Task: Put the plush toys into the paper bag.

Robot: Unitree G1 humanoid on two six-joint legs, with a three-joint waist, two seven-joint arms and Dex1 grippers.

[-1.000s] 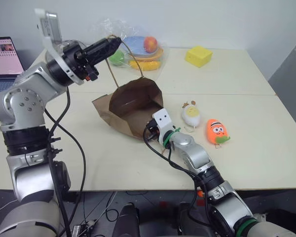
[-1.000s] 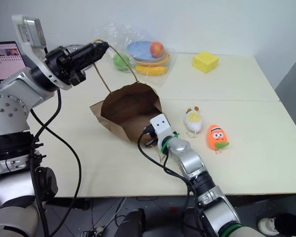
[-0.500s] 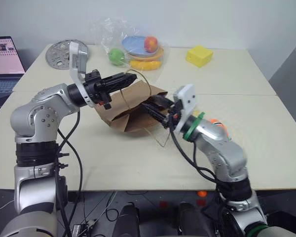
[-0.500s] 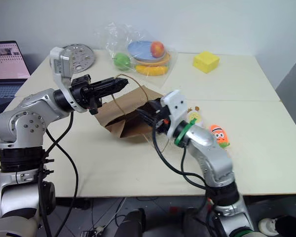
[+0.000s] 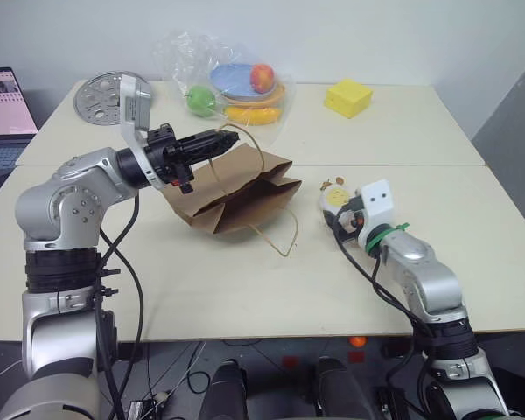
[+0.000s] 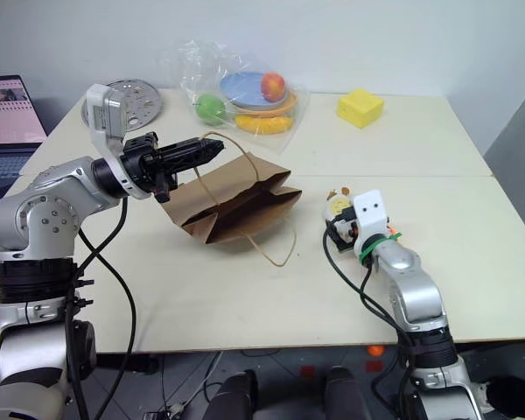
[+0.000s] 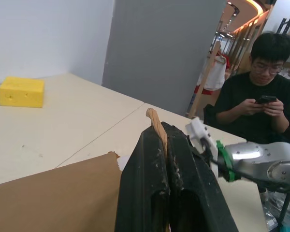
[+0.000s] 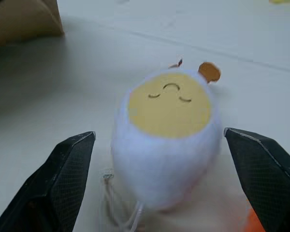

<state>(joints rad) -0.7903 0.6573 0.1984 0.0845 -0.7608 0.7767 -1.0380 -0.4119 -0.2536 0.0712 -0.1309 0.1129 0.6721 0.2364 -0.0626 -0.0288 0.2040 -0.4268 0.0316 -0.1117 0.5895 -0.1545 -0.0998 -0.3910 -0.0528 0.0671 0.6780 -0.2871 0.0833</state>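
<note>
While the right gripper stands spread wide, the white plush toy lies between its fingers, ungrasped; left gripper clenched on the paper bag's cord handle.

Head stereo pair looks forward and down over the table. Left wrist view looks across it toward a seated person. Right wrist view sits close on the white plush toy, seen center-right in head views.

- Two pale cream tables stand pushed together, their seam running 9 to 3 o'clock.
- A plain white wall rises at 12 o'clock.
- A grey partition stands at 3 o'clock.
- A laptop sits open at 9 o'clock.
</note>
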